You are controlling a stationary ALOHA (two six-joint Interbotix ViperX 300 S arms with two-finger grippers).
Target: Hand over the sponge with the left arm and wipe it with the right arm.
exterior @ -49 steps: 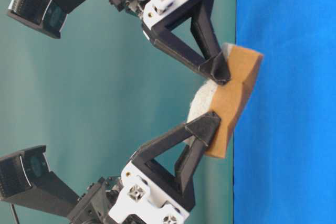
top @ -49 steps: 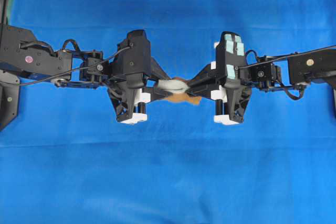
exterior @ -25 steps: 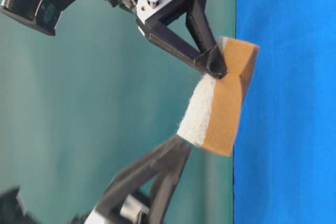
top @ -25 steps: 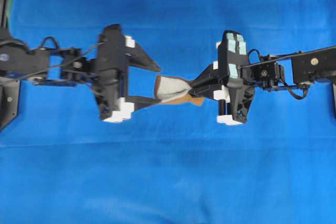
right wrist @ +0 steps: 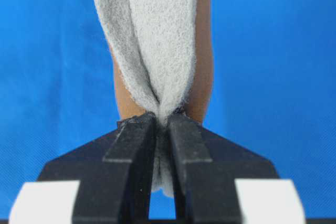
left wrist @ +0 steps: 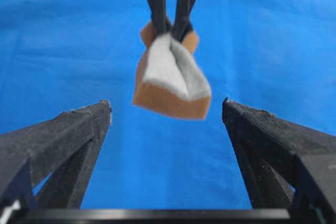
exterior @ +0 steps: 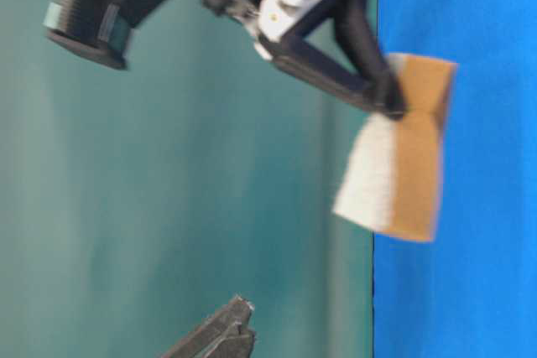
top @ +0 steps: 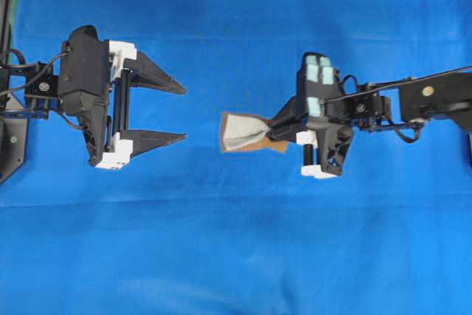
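With the right arm's fingers point(top: 274, 129) pinching the sponge point(top: 243, 132) and the left arm's fingers point(top: 164, 111) spread clear, the wipe needs flat, even contact on the desk point(top: 236, 241).

Sponge point(right wrist: 157, 51): fuzzy grey felt over smooth orange foam; fingers point(left wrist: 63, 140) rough matt black plastic; cloth point(top: 236, 241) blue, matt.

A blue cloth point(top: 236, 256) covers the tabletop from edge to edge in the overhead view, lit evenly, with faint creases across its lower half. In the table-level view, which is turned sideways, the cloth fills the right of the frame and a plain teal wall point(exterior: 168, 190) fills the left.
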